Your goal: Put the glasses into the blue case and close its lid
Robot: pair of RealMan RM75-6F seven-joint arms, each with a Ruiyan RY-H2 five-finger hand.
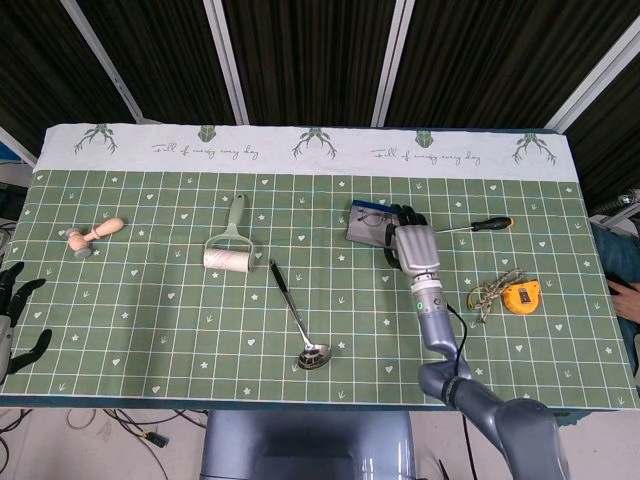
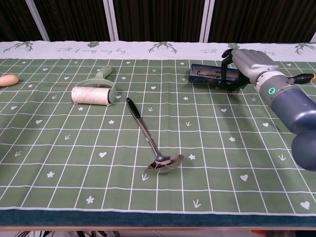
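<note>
The blue case (image 1: 368, 222) lies at the back right of the green cloth, seen in the chest view as an open blue case (image 2: 206, 77) with the glasses (image 2: 203, 73) lying inside it. My right hand (image 1: 414, 244) grips the case's right end, its fingers (image 2: 226, 68) curled over the rim. That end sits slightly raised, so the case is tilted. The right hand (image 2: 249, 61) covers the end of the case, and I cannot make out the lid. My left hand (image 1: 14, 310) hangs off the table's front left corner, fingers apart and holding nothing.
A lint roller (image 1: 228, 255) and a steel ladle (image 1: 297, 315) lie left of centre. A wooden mallet (image 1: 93, 236) is at the far left. A screwdriver (image 1: 480, 225) and a yellow tape measure (image 1: 520, 296) with a cord lie right of the case.
</note>
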